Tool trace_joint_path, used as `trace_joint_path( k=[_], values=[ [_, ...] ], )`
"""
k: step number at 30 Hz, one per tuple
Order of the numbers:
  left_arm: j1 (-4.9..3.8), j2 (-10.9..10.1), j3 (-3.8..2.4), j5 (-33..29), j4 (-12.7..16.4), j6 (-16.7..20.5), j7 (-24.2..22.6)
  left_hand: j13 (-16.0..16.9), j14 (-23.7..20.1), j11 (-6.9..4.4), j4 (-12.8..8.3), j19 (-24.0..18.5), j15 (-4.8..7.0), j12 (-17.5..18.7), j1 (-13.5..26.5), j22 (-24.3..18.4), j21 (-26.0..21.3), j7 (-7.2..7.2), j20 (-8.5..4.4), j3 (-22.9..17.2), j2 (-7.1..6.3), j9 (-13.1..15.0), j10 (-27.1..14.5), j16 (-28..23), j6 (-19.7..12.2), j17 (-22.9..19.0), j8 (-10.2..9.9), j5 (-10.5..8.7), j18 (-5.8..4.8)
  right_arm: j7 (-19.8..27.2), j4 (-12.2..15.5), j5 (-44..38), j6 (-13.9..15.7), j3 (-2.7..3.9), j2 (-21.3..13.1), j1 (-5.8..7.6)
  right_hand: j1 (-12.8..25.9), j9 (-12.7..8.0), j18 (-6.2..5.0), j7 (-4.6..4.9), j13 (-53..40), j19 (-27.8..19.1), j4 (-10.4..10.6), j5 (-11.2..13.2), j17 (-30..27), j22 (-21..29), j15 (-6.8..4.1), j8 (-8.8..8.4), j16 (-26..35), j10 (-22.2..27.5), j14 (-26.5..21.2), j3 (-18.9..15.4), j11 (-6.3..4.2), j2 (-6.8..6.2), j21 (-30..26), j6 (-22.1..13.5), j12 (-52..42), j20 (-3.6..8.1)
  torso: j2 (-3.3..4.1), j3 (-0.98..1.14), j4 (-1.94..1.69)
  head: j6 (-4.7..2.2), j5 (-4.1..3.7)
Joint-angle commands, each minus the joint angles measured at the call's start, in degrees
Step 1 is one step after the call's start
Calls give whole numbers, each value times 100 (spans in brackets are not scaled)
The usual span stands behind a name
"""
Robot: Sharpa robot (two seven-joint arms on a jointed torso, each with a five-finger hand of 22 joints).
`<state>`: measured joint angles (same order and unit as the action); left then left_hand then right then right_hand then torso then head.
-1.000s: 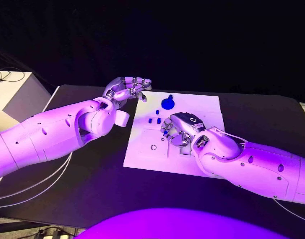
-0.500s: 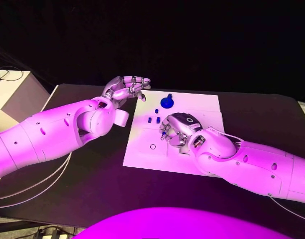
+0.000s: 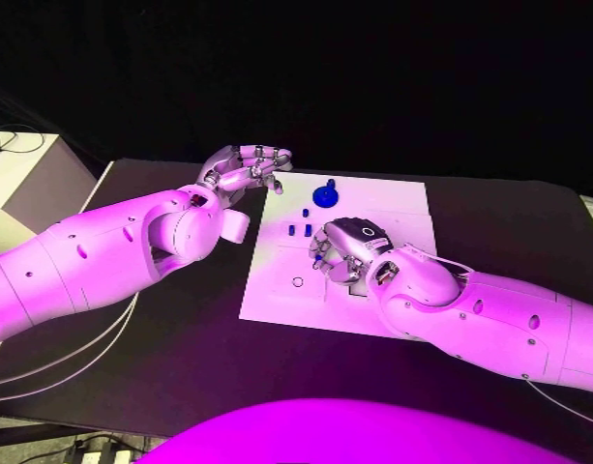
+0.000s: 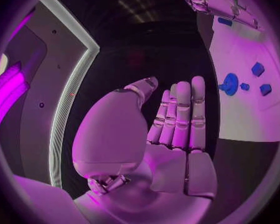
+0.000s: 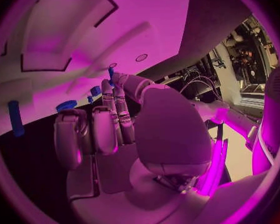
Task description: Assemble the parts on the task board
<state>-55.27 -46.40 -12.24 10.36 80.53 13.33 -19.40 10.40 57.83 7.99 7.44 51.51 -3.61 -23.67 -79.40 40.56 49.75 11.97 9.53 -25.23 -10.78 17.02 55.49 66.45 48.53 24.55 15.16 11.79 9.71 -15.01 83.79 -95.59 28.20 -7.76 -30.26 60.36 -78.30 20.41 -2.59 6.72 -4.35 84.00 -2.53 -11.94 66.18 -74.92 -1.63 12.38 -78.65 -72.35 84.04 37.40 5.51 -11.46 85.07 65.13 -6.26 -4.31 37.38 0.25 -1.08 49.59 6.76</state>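
Overhead, the white task board (image 3: 380, 208) lies mid-table with a round blue part (image 3: 325, 197) near its far edge and small blue parts (image 3: 298, 230) beside it. Left hand (image 3: 248, 170) hovers off the board's far left corner, fingers nearly straight, nothing held. Right hand (image 3: 346, 247) rests over the board's middle; grip unclear. Left wrist view: left hand (image 4: 177, 119) fingers straight and close together, empty; round part (image 4: 230, 83) on the board. Right wrist view: right hand (image 5: 115, 119) fingers extended toward the board (image 5: 84, 30); whether they pinch the small blue piece (image 5: 110, 73) at their tips cannot be told.

1 task board (image 3: 380, 208), 2 robot hands, several blue parts.
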Motion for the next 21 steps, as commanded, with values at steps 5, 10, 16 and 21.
trace_joint_path(
  k=[5, 10, 16, 21],
  values=[
    [1, 5, -6, -37, -4, -12, -8, 0, 0, -13, 33, 47, -19, -35, -31, -11, -41, -8, -15, 9, 34, 4, -43, -25, 10, -7, 26, 5, 83, 11, 41, -111, -85, -1, -19, -12, -8, 5, 93, 8, -368, 287, -3, -35, 5, -788, -30, 38, -2, -330, 175, 33, -296, 65, -16, 35, -40, 31, -2, -12, -14, 9, 9],
    [1, 10, -6, -36, -12, -20, -5, 0, 0, -13, 33, 47, -19, -35, -31, -11, -41, -8, -15, 9, 34, 4, -43, -25, 10, -7, 26, 5, 83, 11, 75, -112, -80, -1, -38, -20, -8, 5, 93, 8, -368, 287, -3, -35, 5, -788, -30, 38, -2, -330, 175, 33, -296, 65, -16, 35, -40, 31, 1, -12, -15, 15, 12],
    [1, 16, -6, -33, -23, -26, 1, 0, 0, -14, 34, 49, -18, -38, -38, -13, -43, -10, -16, 8, 38, 5, -45, -26, 14, -7, 31, 5, 83, 9, 96, -112, -82, -1, -57, -27, -8, 5, 93, 8, -368, 287, -3, -35, 5, -788, -30, 38, -2, -330, 175, 33, -296, 65, -16, 35, -40, 31, -2, -21, -27, 26, 6],
    [1, 20, -6, -30, -31, -34, 6, 0, 0, -14, 34, 49, -18, -38, -38, -13, -43, -10, -16, 8, 38, 5, -45, -26, 14, -7, 31, 5, 83, 8, 111, -112, -78, -1, -73, -31, -8, 5, 93, 8, -368, 287, -3, -35, 5, -788, -30, 38, -2, -330, 175, 33, -296, 65, -16, 35, -40, 31, -6, -23, -33, 31, -2]
  ],
)
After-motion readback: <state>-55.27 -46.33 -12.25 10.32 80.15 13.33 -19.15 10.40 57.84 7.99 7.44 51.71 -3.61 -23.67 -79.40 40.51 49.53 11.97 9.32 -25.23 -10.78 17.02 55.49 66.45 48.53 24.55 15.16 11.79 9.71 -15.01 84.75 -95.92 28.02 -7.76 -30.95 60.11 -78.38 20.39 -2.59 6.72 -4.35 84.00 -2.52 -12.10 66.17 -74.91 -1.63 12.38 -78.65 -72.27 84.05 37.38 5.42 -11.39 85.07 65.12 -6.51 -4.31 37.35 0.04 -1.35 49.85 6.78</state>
